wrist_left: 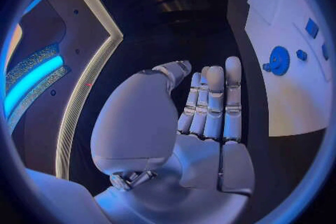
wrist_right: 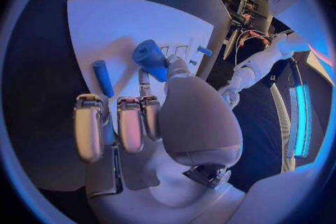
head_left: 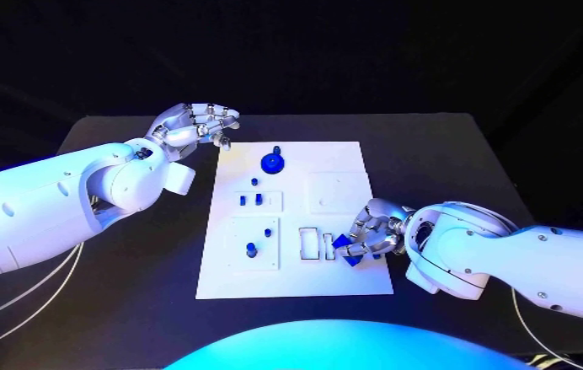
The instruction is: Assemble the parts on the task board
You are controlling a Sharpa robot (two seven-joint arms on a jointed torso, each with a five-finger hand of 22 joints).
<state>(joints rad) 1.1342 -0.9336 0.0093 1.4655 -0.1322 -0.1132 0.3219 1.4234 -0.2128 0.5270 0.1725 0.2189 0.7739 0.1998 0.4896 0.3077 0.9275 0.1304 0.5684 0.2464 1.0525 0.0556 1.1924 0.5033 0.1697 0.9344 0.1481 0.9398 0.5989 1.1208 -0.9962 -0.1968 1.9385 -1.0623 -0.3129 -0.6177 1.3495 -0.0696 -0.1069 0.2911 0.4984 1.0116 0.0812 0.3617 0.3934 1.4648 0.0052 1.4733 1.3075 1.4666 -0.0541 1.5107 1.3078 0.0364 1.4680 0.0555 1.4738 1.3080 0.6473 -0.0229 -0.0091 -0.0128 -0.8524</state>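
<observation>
The white task board (head_left: pixel 344 159) lies in the middle of the black table. My right hand (head_left: pixel 377 233) hovers over the board's near right corner and pinches a blue part (head_left: pixel 348 249) between thumb and finger; the right wrist view shows this blue part (wrist_right: pixel 150 60) held above the board (wrist_right: pixel 133 17). A blue bar (wrist_right: pixel 103 78) lies on the board beside the fingers. A blue gear (head_left: pixel 274 163) stands at the board's far middle. My left hand (head_left: pixel 195 126) hovers off the board's far left corner and holds nothing, with its fingers (wrist_left: pixel 213 103) stretched out.
Small blue pegs (head_left: pixel 255 200) sit in a square block left of centre, and two more pegs stand in the block nearer me. Two upright slots (head_left: pixel 308 244) lie just left of my right hand. The gear (wrist_left: pixel 279 60) shows to the right of my left hand.
</observation>
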